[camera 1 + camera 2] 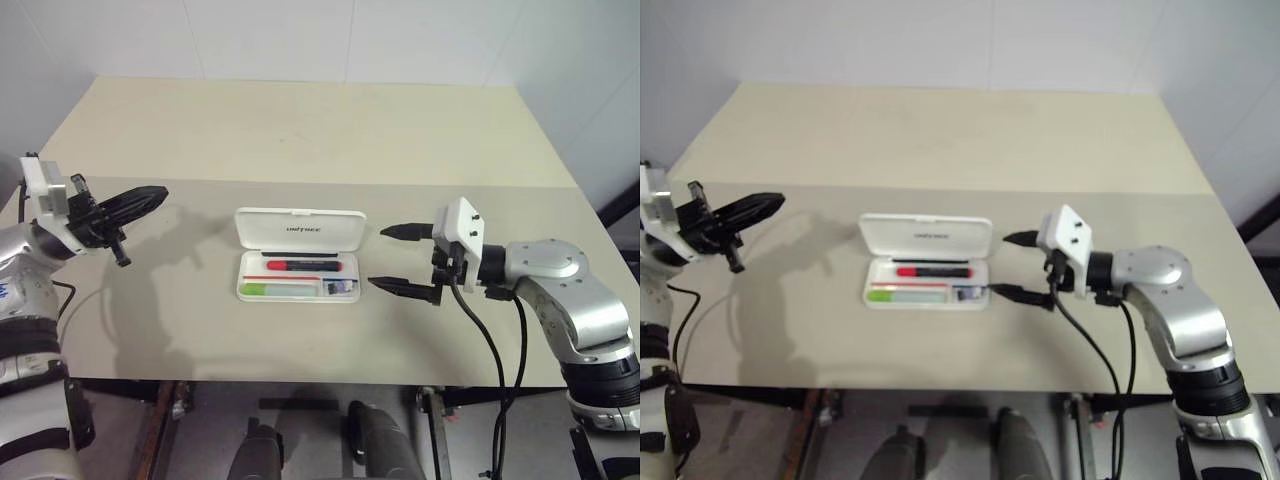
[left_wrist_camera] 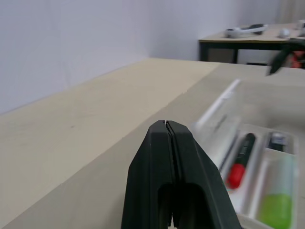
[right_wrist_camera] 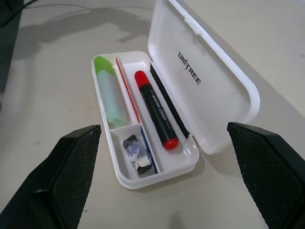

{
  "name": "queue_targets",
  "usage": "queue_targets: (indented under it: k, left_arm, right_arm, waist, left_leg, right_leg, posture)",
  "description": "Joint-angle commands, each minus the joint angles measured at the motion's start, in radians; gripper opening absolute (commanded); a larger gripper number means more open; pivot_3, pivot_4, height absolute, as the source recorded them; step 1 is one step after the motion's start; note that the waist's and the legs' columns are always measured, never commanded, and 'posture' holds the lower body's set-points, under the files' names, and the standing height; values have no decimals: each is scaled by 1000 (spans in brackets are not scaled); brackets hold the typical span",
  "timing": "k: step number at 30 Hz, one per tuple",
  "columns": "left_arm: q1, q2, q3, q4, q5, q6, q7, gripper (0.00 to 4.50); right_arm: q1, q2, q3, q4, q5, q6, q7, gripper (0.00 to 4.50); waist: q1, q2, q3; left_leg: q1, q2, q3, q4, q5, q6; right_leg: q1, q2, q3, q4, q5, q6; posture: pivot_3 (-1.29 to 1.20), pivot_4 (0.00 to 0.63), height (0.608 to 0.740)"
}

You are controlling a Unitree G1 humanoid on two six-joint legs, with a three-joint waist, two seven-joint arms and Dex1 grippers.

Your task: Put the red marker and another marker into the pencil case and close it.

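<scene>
Pencil case (image 1: 300, 232) open at centre of the surface (image 1: 300, 130), lid raised at the far edge, long axis running left to right. Inside: red marker (image 3: 155, 109) in the compartment nearest the lid, another marker (image 3: 110, 95), pale green, in the front compartment, both parallel to the case. Right gripper (image 1: 392, 258) just beside the case's right end, fingers spread wide and empty. Left gripper (image 1: 140, 198) well apart from the case, fingers clenched on nothing. Remaining step, by judgement: lid closure, right arm nearer.
</scene>
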Motion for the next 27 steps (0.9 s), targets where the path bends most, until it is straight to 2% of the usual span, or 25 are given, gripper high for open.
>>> queue_targets:
  k: [1, 9, 14, 22, 24, 27]
  left_arm:
    - [-83, -10, -19, 112, 43, -45, -7, 12]
    - [-232, -70, -55, 340, 111, -27, 7, 12]
    - [-307, -94, -86, 454, 162, 67, 0, 12]
    - [-393, -151, -70, 546, 185, 178, 37, 12]
    - [-407, -169, -65, 552, 185, 192, 37, 12]
    - [-421, -192, -61, 554, 188, 197, 22, 12]
  right_arm:
    - [20, -15, -49, -48, 23, -35, -8, 4500]
    - [121, -21, -93, -58, 24, -103, -22, 4500]
    - [184, -6, -134, -64, 29, -165, -42, 4500]
    - [278, 32, -205, -105, 87, -229, -67, 4500]
    - [300, 74, -241, -118, 123, -249, -104, 4500]
    - [363, 62, -244, -142, 123, -277, -68, 4500]
  waist:
    - [0, 0, 0]
    - [2, -1, 0]
    - [0, -1, 0]
    - [1, -2, 0]
    - [2, -2, -1]
    - [4, -2, -1]
  left_leg:
    - [0, 0, 0, 0, 0, 0]
    - [-1, 0, 0, 0, 0, 0]
    - [0, 0, 0, 1, 0, 0]
    - [0, 0, 0, 1, 0, 0]
    - [0, 0, 0, 1, 0, 0]
    - [0, -1, 0, 1, 0, 0]
  right_leg:
    - [0, 0, 0, 0, 0, 0]
    - [0, 0, 0, 0, 0, 0]
    - [0, 0, 0, 0, 0, 1]
    - [0, 0, 0, 1, 0, 1]
    - [1, 0, 0, 1, 0, 1]
    - [1, 0, 0, 1, 0, 1]
  posture:
    - [0, 150, 740]
    - [0, 150, 740]
    - [0, 150, 740]
    - [0, 150, 740]
    - [0, 150, 740]
    - [0, 150, 740]
